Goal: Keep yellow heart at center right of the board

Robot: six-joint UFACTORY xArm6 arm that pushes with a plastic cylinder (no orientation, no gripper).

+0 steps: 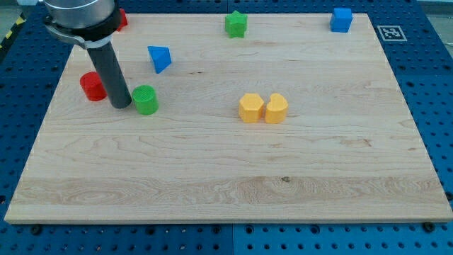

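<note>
The yellow heart [276, 108] lies a little right of the board's middle. It touches a yellow hexagon-like block [250, 108] on its left. My tip [120, 105] rests on the board at the view's left, far from the heart. It stands between a red cylinder [92, 86] on its left and a green cylinder [145, 99] on its right, close to or touching the green one.
A blue triangle [159, 58] lies above the green cylinder. A green star [236, 24] is at the top middle and a blue cube [341, 20] at the top right. A red block [122, 18] is partly hidden behind the arm at the top left. The wooden board [226, 177] sits on a blue perforated table.
</note>
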